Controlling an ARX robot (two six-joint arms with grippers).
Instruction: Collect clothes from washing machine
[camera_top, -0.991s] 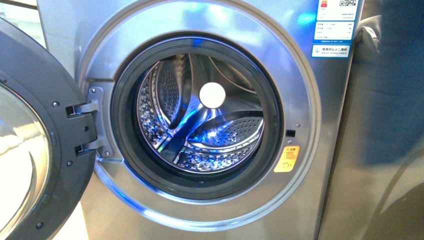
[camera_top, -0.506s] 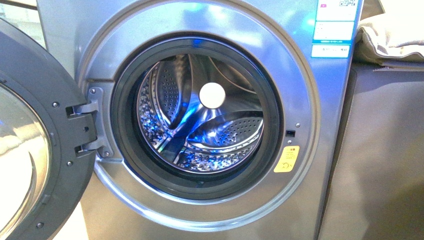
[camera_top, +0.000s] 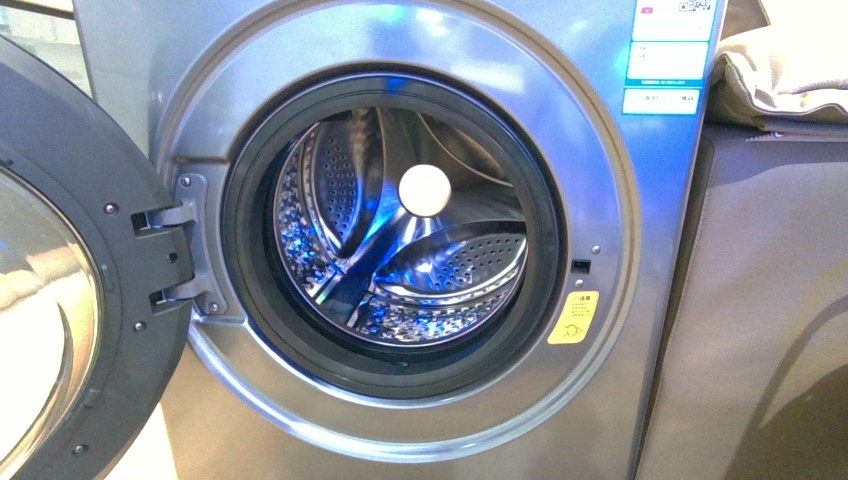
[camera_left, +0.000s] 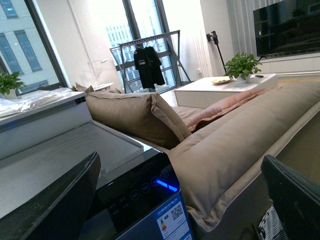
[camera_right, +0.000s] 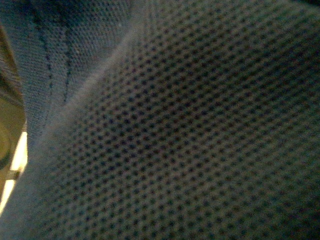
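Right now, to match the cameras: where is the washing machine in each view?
Front: the washing machine fills the picture, door open, drum central.
Left wrist: its black top panel shows, framed by the left gripper, beside the sofa.
Right wrist: not in it; dark mesh fabric fills it.
Shared landmark: the QR-code label, front and left wrist.

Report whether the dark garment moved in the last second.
Yes. The dark garment hid the beige cushion right of the washing machine; now it is out of the front view, and fills the right wrist view.
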